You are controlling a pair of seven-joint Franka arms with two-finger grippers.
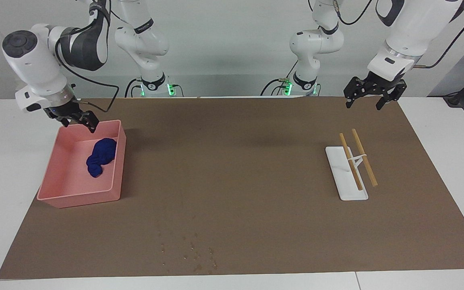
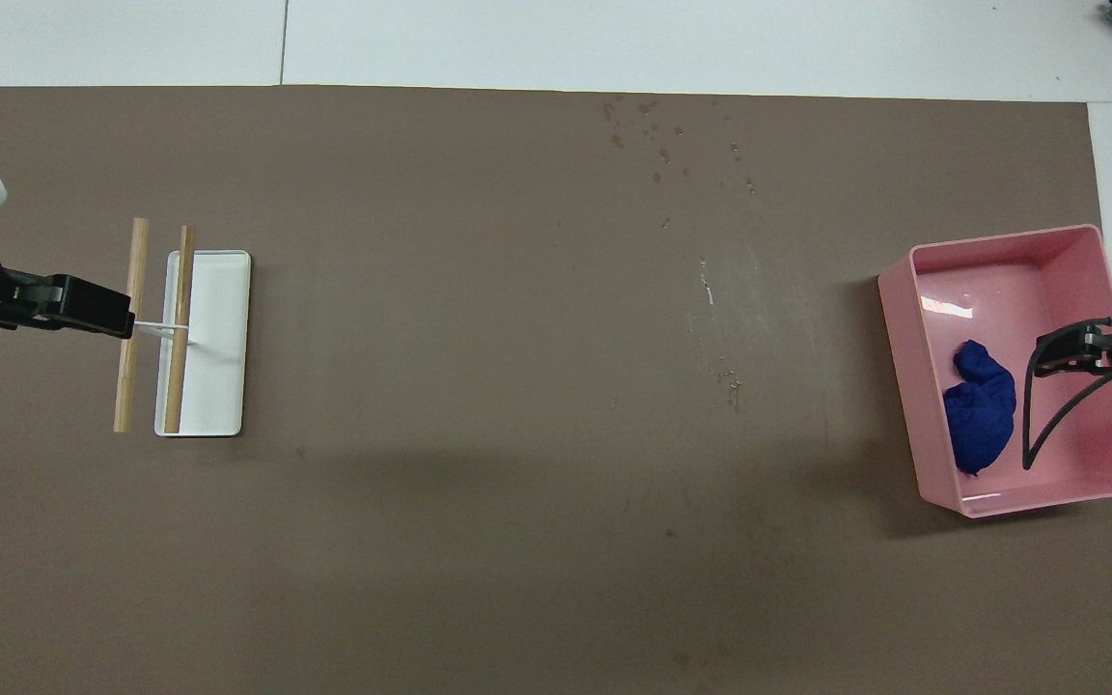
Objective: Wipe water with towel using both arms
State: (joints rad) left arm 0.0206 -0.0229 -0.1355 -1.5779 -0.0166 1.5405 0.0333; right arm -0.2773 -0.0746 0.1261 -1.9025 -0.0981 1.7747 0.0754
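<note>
No legible text, labels, brands or numbers anywhere.
</note>
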